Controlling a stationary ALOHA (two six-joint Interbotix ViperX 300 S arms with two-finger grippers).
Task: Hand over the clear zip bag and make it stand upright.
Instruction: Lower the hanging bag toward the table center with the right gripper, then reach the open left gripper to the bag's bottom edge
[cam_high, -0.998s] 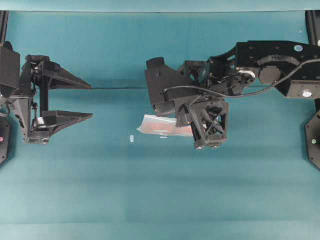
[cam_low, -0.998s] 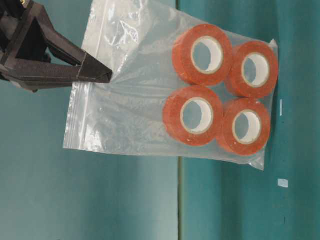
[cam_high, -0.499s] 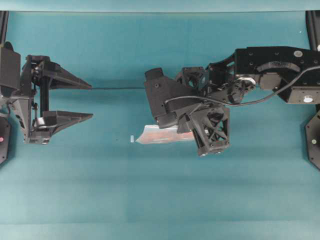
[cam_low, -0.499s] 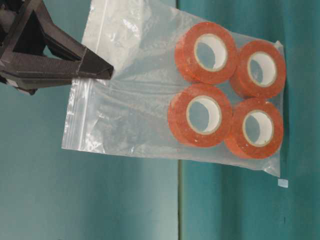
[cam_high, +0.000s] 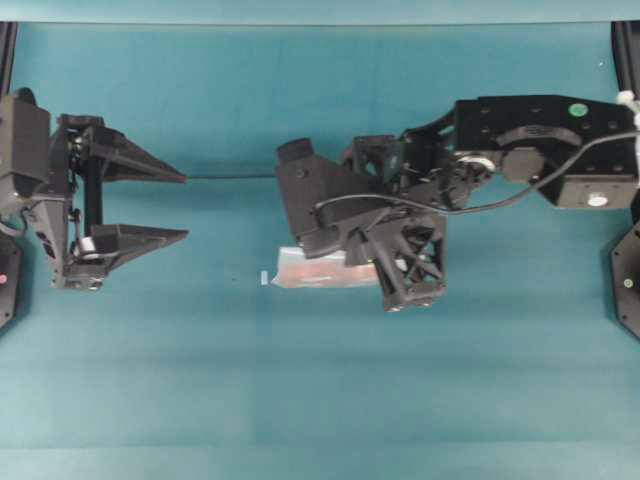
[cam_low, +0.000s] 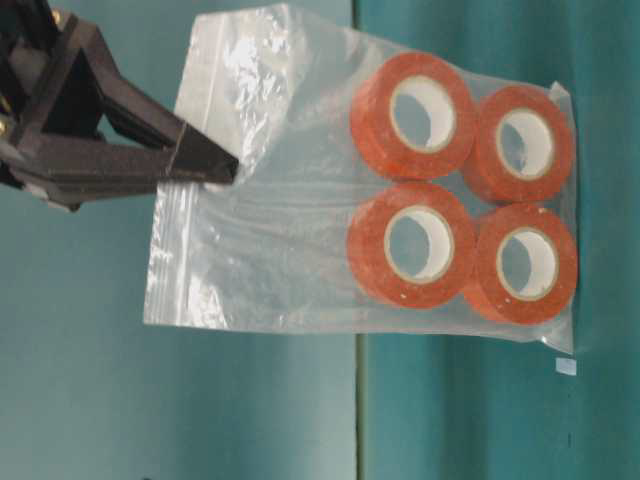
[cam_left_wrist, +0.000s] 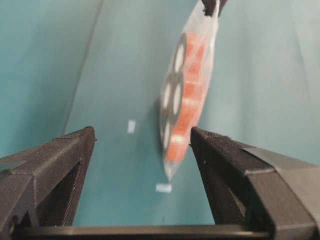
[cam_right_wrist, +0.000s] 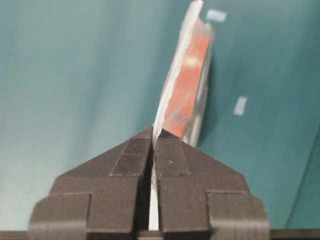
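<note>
The clear zip bag (cam_low: 270, 250) hangs edge-on by its zip end, with several orange tape rolls (cam_low: 412, 100) bunched at its lower end near the table. My right gripper (cam_right_wrist: 153, 132) is shut on the bag's zip strip, its dark fingertips (cam_low: 205, 165) pinching the plastic. From overhead the bag (cam_high: 310, 270) pokes out leftward from under the right wrist. My left gripper (cam_high: 186, 207) stands open at the left, well apart from the bag, with nothing between its fingers. In the left wrist view the bag (cam_left_wrist: 182, 100) hangs ahead of the open left gripper (cam_left_wrist: 142, 137).
Small white scraps lie on the teal table: one (cam_high: 264, 278) just left of the bag, another (cam_left_wrist: 163, 188) below its lower corner. The right arm's body (cam_high: 540, 150) spans the upper right. A wall seam (cam_high: 230, 177) runs behind.
My right gripper has carried the bag slightly left and lower, closer to the table. The left gripper has stayed put and open.
</note>
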